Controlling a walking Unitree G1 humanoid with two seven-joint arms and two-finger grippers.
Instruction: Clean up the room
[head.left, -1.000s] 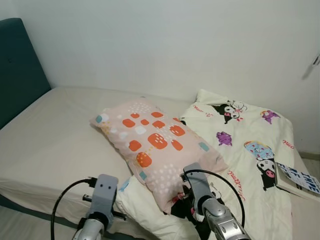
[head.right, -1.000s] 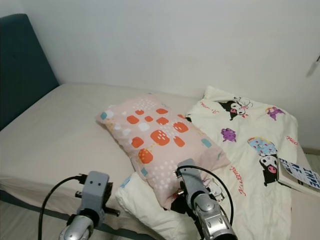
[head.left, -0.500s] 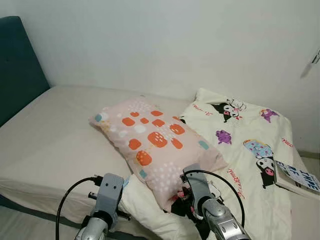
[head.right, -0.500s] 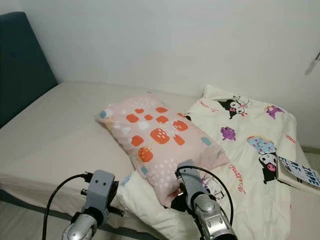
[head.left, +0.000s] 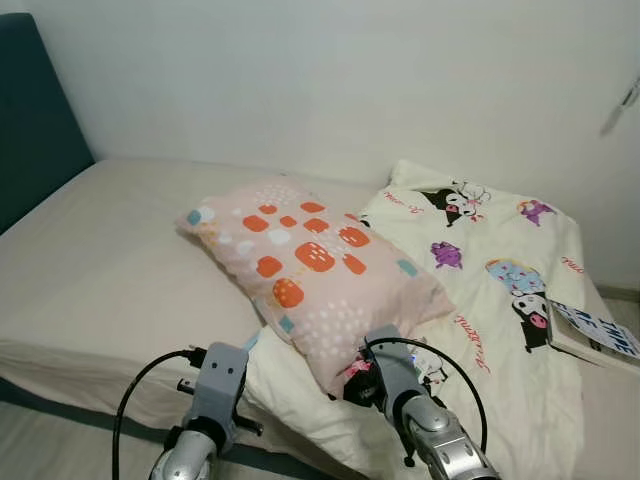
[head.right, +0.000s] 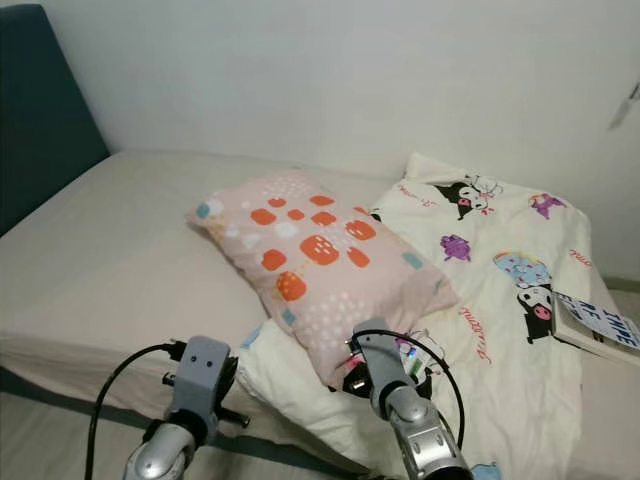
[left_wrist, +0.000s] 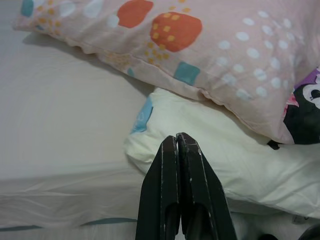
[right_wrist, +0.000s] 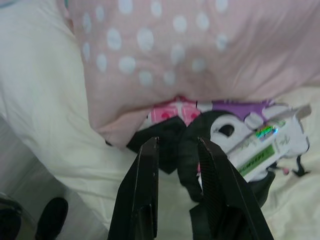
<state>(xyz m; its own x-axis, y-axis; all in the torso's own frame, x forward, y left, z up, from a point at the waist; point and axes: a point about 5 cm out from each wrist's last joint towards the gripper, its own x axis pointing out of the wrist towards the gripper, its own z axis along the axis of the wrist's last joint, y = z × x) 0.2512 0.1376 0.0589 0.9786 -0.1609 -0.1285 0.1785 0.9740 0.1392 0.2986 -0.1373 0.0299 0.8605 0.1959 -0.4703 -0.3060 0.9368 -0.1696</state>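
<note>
Right gripper (right_wrist: 176, 150) fingers parted narrowly, holding nothing, tips over black-and-purple cartoon print on duvet, partly hidden under near edge of pink pillow (head.left: 315, 280), with small white-and-green packet lying on it. Left gripper (left_wrist: 178, 145) fingers pressed together, empty, aimed at folded corner of cream cartoon-print duvet (head.left: 490, 290), just short of it. Pillow soft, rectangular, orange blotches and white dots, lying partly on duvet just ahead of both grippers. Beige mattress (head.left: 100, 260) smooth. Book (head.left: 595, 335) far right of right gripper

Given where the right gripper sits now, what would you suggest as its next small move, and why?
Probably ease the right gripper forward and close on the small white-and-green packet. Its fingers are open and near the packet, which lies beside the pink pillow on the quilt.
</note>
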